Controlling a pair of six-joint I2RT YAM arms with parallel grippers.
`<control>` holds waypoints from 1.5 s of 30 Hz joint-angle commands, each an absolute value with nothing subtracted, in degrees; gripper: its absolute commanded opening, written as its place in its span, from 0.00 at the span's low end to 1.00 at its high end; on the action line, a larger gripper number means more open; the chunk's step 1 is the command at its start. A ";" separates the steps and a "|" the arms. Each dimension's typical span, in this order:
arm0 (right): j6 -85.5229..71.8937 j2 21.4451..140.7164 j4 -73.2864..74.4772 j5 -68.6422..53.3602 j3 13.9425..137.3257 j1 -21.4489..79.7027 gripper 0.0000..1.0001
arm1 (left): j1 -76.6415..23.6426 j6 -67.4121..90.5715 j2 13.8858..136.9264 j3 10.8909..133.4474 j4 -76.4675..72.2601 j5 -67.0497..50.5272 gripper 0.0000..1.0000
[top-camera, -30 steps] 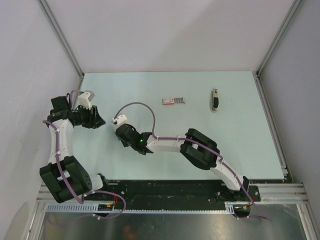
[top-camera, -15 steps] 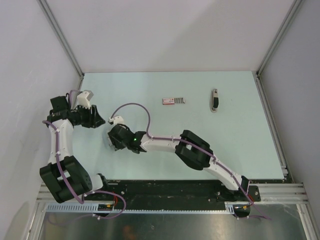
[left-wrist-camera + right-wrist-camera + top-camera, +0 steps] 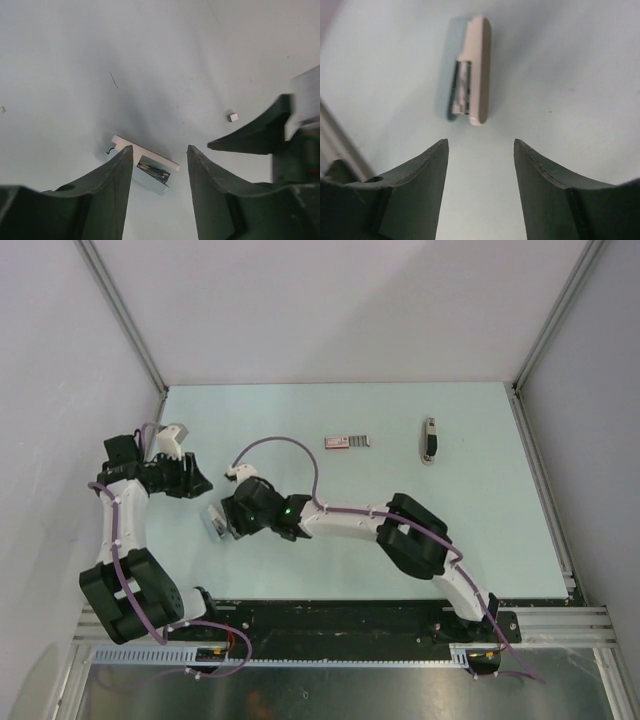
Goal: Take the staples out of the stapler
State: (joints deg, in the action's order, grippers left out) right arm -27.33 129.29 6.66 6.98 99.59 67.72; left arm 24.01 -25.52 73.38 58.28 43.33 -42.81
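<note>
Staples [image 3: 463, 87] show as a small grey block loose on the table near my spread right gripper [image 3: 480, 142]; my spread left gripper [image 3: 160, 148] does not hide it.

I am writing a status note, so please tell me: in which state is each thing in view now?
left tool: open, empty.
right tool: open, empty.
pale stapler part: lying on the table, metal channel showing, not held.
small grey bit: loose on the table.
flat strip: lying flat, apart from both tools.
dark object: lying flat, apart from both tools.
</note>
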 commanded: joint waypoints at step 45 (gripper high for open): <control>-22.36 122.70 32.24 18.33 98.22 8.11 0.73 | 15.28 -22.27 71.49 54.33 37.83 -37.56 0.53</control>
State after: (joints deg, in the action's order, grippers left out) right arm -23.42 121.38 34.87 21.34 99.22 7.73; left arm 15.92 -23.90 72.20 55.05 39.44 -38.17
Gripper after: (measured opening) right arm 0.747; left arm 0.537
